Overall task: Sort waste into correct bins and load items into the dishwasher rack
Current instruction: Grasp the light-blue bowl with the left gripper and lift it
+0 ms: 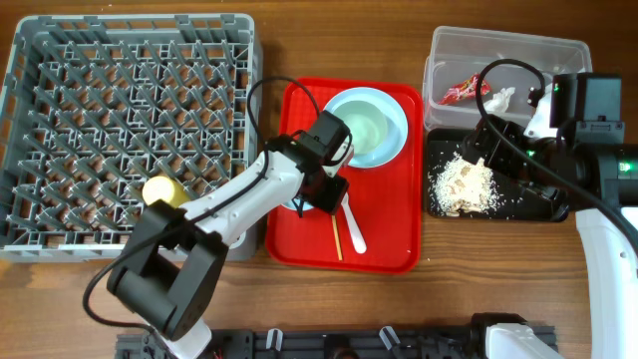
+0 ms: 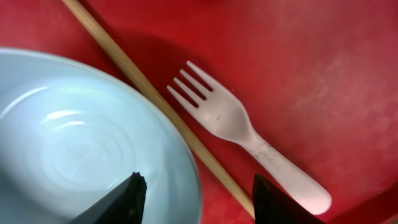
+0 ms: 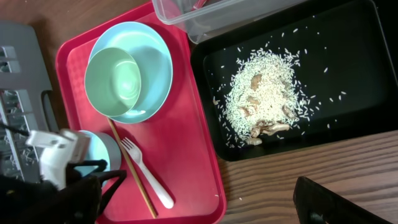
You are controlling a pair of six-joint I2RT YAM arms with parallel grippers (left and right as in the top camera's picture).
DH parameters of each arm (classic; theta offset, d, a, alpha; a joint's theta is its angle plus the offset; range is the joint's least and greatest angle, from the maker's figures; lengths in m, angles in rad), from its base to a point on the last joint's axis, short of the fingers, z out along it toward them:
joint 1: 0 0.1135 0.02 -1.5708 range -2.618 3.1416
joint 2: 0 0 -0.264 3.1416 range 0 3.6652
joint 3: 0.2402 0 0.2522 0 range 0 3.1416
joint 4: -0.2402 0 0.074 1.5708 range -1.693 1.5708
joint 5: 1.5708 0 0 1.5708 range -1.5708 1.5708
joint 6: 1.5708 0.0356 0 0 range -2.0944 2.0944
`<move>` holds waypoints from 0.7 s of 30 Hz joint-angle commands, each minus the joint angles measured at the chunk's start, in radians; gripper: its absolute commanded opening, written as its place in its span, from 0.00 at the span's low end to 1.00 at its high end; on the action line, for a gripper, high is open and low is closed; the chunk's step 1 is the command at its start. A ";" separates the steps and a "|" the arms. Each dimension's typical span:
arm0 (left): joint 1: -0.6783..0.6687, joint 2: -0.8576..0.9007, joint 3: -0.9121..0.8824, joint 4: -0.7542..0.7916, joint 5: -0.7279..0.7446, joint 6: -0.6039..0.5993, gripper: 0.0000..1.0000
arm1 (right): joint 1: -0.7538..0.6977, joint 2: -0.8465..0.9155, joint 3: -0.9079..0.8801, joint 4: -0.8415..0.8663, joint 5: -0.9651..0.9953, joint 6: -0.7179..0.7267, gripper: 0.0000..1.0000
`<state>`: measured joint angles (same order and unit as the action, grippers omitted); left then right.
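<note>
My left gripper is open and straddles the rim of a pale bowl at the left of the red tray; one finger is inside it, one outside. A wooden chopstick and a white fork lie beside it. A mint-green bowl sits nested in a wider pale dish. A yellow cup stands in the grey rack. My right gripper is open and empty above the black tray.
The black tray holds a heap of rice scraps. The clear tub behind it holds a red wrapper and a white paper scrap. The left arm stretches from the front edge across the rack's corner.
</note>
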<state>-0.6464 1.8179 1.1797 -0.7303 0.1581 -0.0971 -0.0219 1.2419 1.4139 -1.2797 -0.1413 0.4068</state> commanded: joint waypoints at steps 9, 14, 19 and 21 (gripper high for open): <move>-0.015 0.011 -0.002 -0.048 0.005 0.007 0.08 | -0.004 0.002 0.004 -0.023 -0.005 0.012 1.00; -0.019 0.011 -0.002 -0.040 0.001 0.007 0.04 | -0.004 0.002 0.004 -0.024 -0.005 0.012 1.00; -0.016 -0.055 0.034 -0.047 0.002 -0.027 0.04 | -0.004 0.002 0.004 -0.025 -0.005 0.012 1.00; -0.016 -0.127 0.072 -0.056 0.002 -0.027 0.04 | -0.004 0.002 0.004 -0.025 -0.005 0.011 1.00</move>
<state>-0.6601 1.7966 1.1919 -0.7799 0.1314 -0.0978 -0.0219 1.2419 1.4139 -1.3018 -0.1413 0.4068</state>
